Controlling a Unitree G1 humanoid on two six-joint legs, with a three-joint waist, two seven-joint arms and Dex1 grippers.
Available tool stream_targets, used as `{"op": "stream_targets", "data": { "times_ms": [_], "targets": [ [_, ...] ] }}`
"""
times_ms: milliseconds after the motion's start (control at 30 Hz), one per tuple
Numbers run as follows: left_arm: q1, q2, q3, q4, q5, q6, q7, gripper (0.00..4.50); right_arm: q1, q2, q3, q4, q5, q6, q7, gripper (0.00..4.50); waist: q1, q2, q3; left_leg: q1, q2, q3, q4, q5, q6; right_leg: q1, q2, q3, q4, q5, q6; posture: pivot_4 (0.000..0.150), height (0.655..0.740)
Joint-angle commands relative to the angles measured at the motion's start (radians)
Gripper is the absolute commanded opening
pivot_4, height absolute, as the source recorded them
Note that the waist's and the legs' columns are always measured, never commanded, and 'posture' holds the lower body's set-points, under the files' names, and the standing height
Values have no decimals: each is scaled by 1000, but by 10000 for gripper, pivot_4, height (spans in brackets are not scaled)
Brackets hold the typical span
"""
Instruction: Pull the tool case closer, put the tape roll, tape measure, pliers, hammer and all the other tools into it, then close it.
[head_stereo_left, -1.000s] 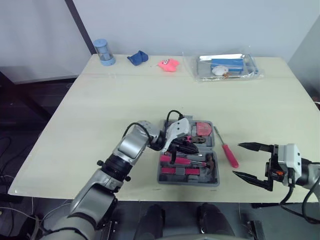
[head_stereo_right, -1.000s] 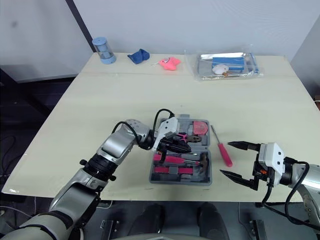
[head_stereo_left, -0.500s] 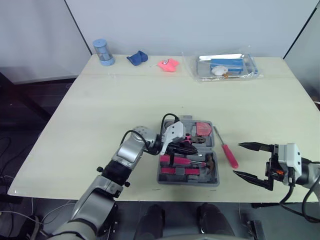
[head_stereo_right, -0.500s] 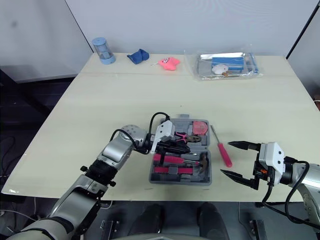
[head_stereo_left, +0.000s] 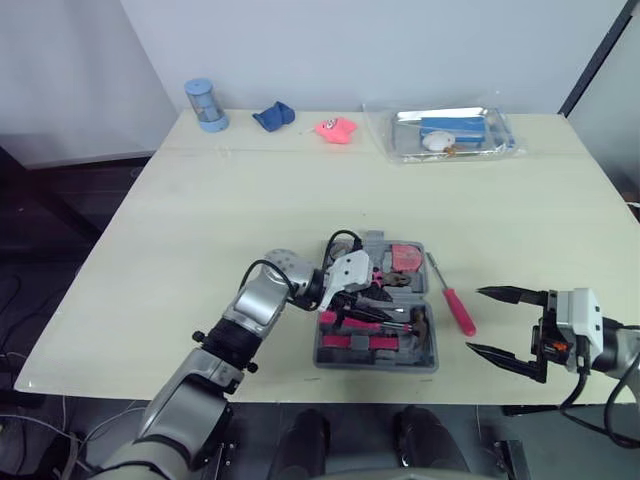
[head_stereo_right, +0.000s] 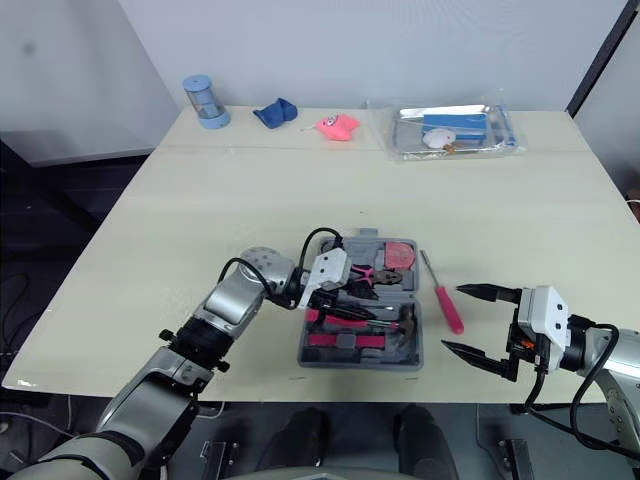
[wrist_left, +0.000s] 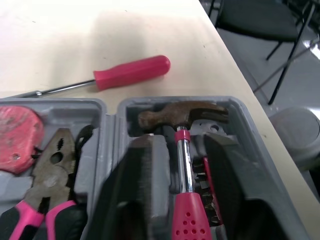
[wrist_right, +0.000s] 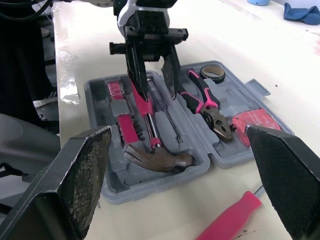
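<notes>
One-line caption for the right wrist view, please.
Left gripper open astride the hammer handle in the open tool case; pliers, tape roll packed; pink screwdriver lies outside on the table.

Lab-like test room, bare white wall (head_stereo_left: 350, 45), plain pale table (head_stereo_left: 250, 190), cables (head_stereo_left: 14, 290) on dark floor (head_stereo_left: 60, 215), office chair (wrist_left: 250, 20)

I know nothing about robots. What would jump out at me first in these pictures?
The open grey tool case sits at the near edge of the table, with a pink-handled hammer and pliers lying inside. The robot's left hand hangs right over it, open astride the hammer's handle. Just right of the case a red screwdriver lies on the table, with the open right hand hovering further right.
</notes>
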Motion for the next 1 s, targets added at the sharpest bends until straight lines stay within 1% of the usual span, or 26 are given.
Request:
{"op": "stream_targets", "data": {
  "times_ms": [33, 267, 500, 733, 900, 1000],
  "targets": [
    [-13, 4, -39, 15, 50, -52, -9, 15045, 2, 2, -19, -27, 6, -15, -5, 45000, 0, 0, 0, 0, 0, 0, 0, 0, 0, 0, 0, 0, 0, 0, 0, 1500, 7400],
    [-47, -25, -97, 82, 144, -72, 21, 15045, -2, 3, -16, -24, 4, -16, -7, 45000, 1, 0, 0, 0, 0, 0, 0, 0, 0, 0, 0, 0, 0, 0, 0, 1500, 7400],
    [-67, -75, -102, 84, 139, -35, 16, 15045, 2, 8, -14, -28, 1, -18, -12, 45000, 0, 0, 0, 0, 0, 0, 0, 0, 0, 0, 0, 0, 0, 0, 0, 1500, 7400],
    [-77, -103, -126, 129, 176, -50, 25, 15045, 10, 11, -18, -33, 0, -19, -18, 45000, 1, 0, 0, 0, 0, 0, 0, 0, 0, 0, 0, 0, 0, 0, 0, 1500, 7400],
    [-79, -128, -126, 147, 174, -41, 29, 15045, 15, 10, -21, -37, 0, -19, -20, 45000, 1, 0, 0, 0, 0, 0, 0, 0, 0, 0, 0, 0, 0, 0, 0, 1500, 7400],
    [-79, -134, -120, 151, 173, -36, 32, 8179, 16, 10, -21, -38, 0, -20, -21, 45000, 0, 0, 0, 0, 0, 0, 0, 0, 0, 0, 0, 0, 0, 0, 0, 1500, 7400]
  ]
}}
